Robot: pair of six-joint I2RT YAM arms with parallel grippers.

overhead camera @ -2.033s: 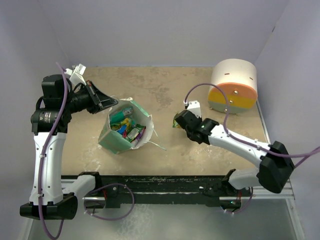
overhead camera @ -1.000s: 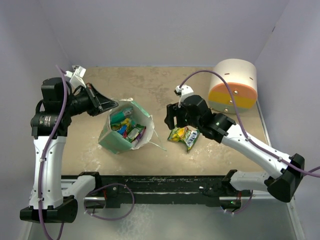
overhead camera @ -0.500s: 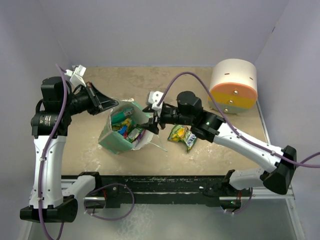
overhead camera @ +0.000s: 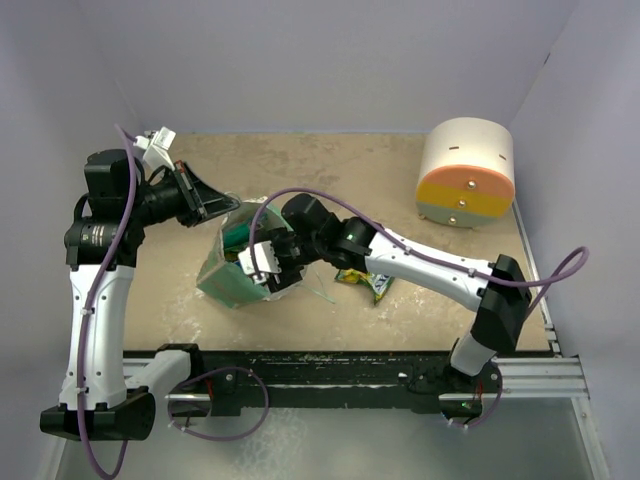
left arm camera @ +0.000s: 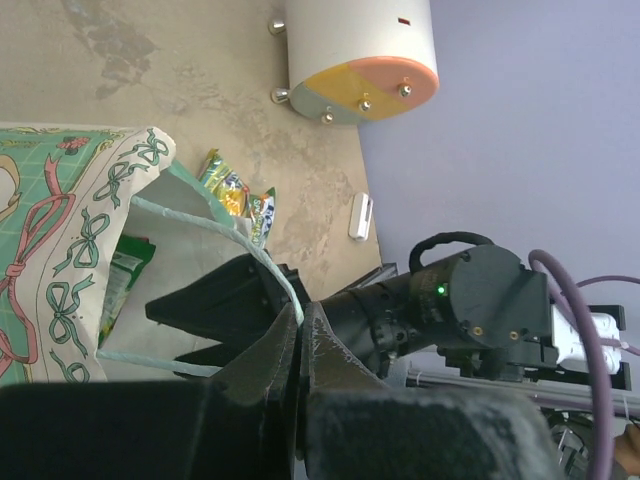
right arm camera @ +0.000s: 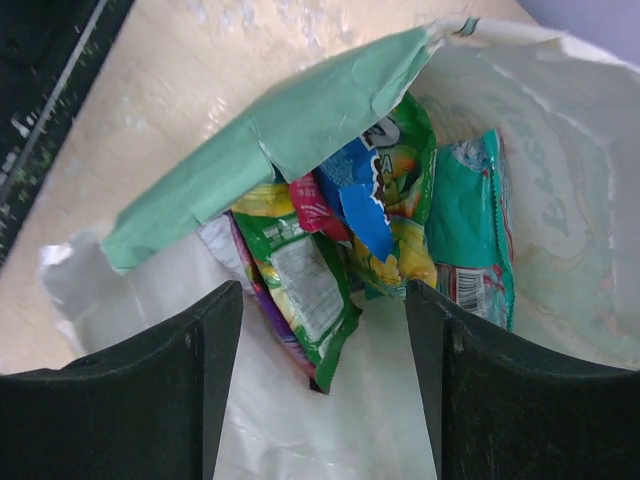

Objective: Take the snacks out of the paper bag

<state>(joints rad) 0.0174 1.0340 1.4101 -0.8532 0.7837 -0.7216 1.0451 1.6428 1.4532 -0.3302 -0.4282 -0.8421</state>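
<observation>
So we're mid-way through emptying it, I'd say. One yellow-green shiny snack packet (left arm camera: pixel 240 198) is already out, lying flat on the sandy tabletop (overhead camera: pixel 330 170) just to the right of the mint-green paper gift bag (overhead camera: pixel 220 278), and the rest of the snacks (right arm camera: pixel 300 290) are in a jumble inside. I can see green-yellow, teal, blue, pink-red and a sliver of purple.

The left gripper (left arm camera: pixel 300 330) is clamped right down on the bag's thin string handle, which as far as I can tell is what holds the mouth open. The right gripper (right arm camera: pixel 320 310) sits right at the opening with its jaws spread wide, one either side of the pile. It has nothing in it and isn't touching a packet yet.

The bag sits left of centre, leaning instead of standing straight. Its long axis runs from its base at the near left up to the mouth, which faces up and over toward the right arm, with the patterned side toward the left arm. The packets mostly lie lengthwise along that same line, ends toward the mouth.

My guess for the next move is to push a bit deeper and close on one packet only. The green-yellow one on top looks like the easy pick, but the folded-in green flap of the rim hangs right over it, so the jaws could catch paper instead
</observation>
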